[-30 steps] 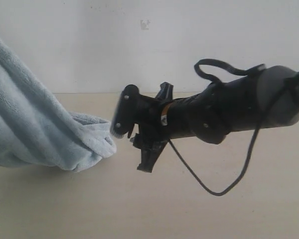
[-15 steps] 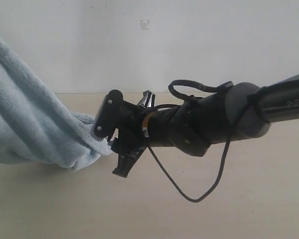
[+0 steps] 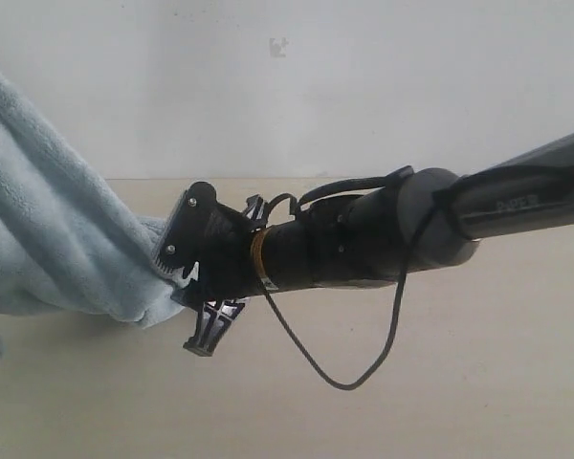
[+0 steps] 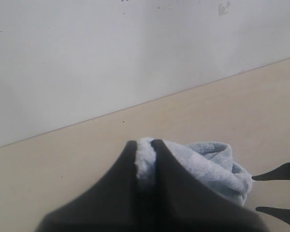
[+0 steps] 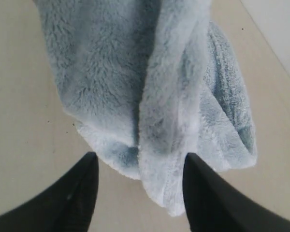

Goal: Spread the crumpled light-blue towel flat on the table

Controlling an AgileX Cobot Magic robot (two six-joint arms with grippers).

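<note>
Towel (image 5: 150,96): fluffy, pale-blue, perhaps doubled folds

Matte black arm (image 3: 411,225), looping cable (image 3: 347,386), orange band (image 3: 258,260)

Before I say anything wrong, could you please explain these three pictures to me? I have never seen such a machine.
It is a robot with two arms, each ending in a pincer. One picture comes from a camera off the arms: it shows the black right arm reaching over the beige table to a light-blue towel. The other two come from cameras on the wrists. The left pincer is shut on a fold of the towel. The right pincer is open, facing the towel's lower end.
</note>
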